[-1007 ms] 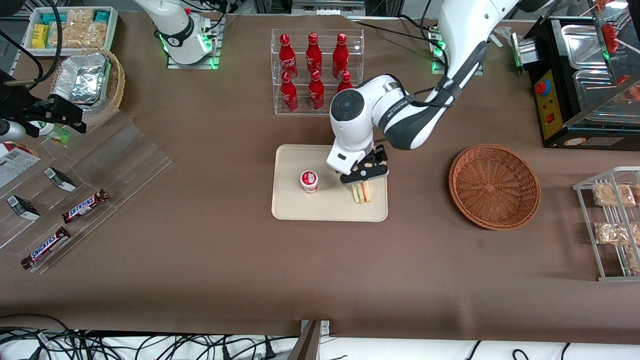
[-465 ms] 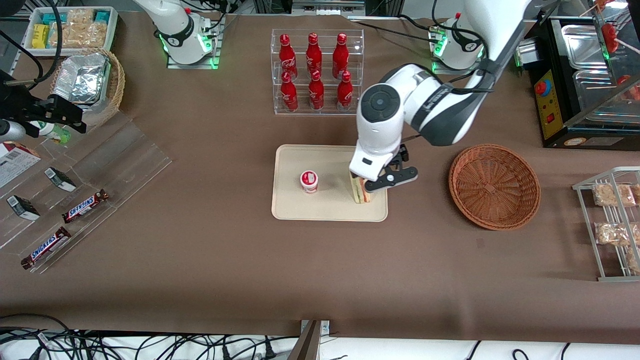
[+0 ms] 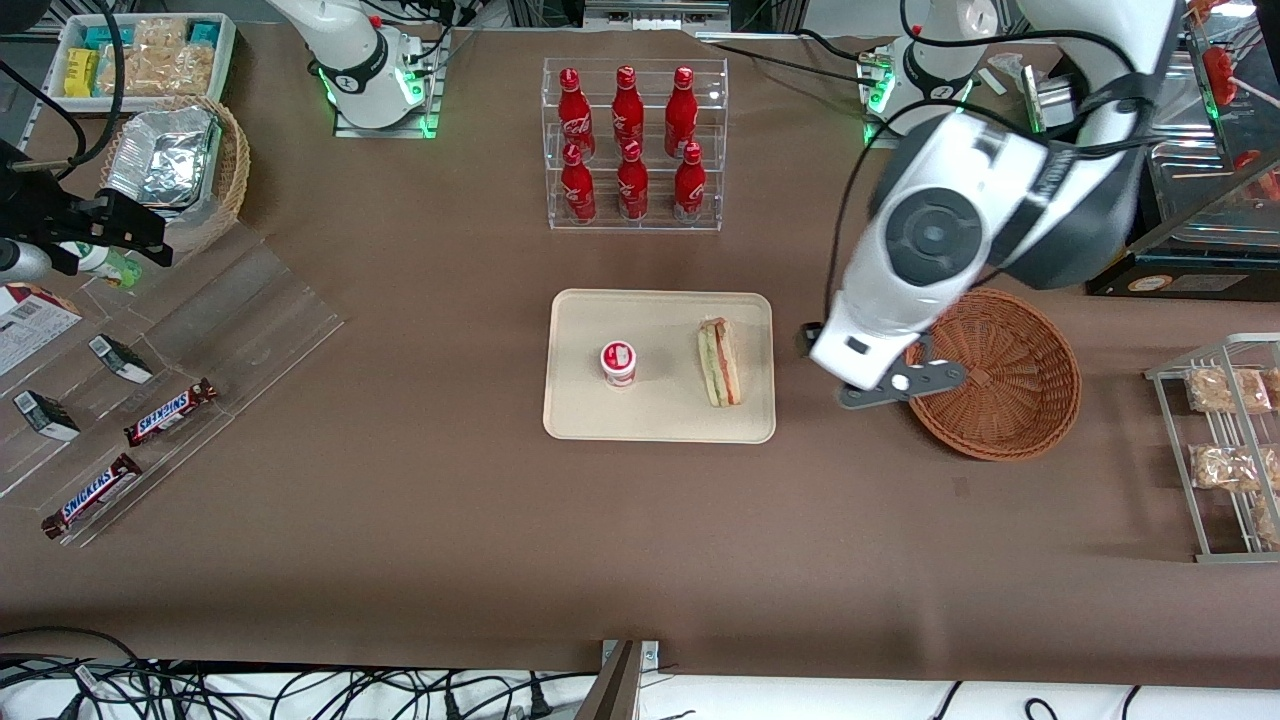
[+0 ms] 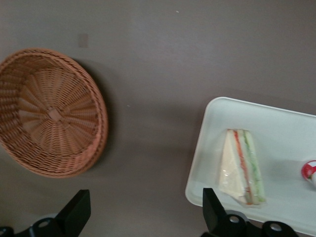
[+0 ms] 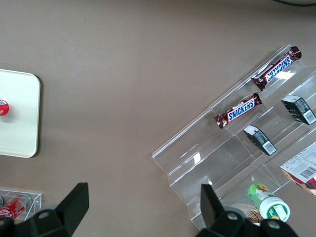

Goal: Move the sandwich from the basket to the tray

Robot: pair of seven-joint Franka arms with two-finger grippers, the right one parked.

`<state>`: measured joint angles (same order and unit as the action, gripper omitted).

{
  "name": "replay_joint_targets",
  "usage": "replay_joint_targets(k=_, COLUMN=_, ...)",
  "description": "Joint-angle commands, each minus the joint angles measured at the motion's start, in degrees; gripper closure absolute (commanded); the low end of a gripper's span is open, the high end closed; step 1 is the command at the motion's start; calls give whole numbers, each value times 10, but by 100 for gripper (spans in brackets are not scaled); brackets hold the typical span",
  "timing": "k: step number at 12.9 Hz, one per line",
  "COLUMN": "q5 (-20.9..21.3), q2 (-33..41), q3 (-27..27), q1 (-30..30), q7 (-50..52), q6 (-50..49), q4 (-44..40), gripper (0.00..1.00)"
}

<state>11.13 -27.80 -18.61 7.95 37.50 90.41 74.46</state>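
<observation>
From the front, the sandwich [image 3: 720, 362] lies on the tray [image 3: 657, 420] beside a small cup [image 3: 619, 362]. The gripper [image 3: 868, 385] hangs between tray and basket [image 3: 990, 372], holding nothing.

At the left wrist, its fingers [image 4: 74, 213] stand wide apart above the brown table [image 4: 158, 74]; the sandwich [image 4: 242, 168] rests on the tray [image 4: 276, 123].

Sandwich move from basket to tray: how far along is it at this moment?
Done, by the look of it: the sandwich lies on the tray beside a small red-lidded cup, and the basket is empty. In hand: nothing; the left gripper hangs open above the table between tray and basket. Left: nothing visible.
</observation>
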Motion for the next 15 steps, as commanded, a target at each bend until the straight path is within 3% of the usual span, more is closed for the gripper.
replay_joint_targets(k=1, q5=-46, q2=24, q3=72, q1=7, q7=-98, q6=-19, q4=-10, gripper=0)
replay_joint_targets(k=7, q5=-101, q2=43, q3=192, q1=5, q7=-323, q6=-33, q4=-8, gripper=0)
replay_joint_targets(k=9, q5=-152, q2=43, q3=223, q1=-6, q7=-369, q6=-33, q4=-9, gripper=0)
replay_joint_targets(k=15, q5=-163, q2=39, q3=229, q1=-4, q7=-389, q6=-29, q4=-9, gripper=0)
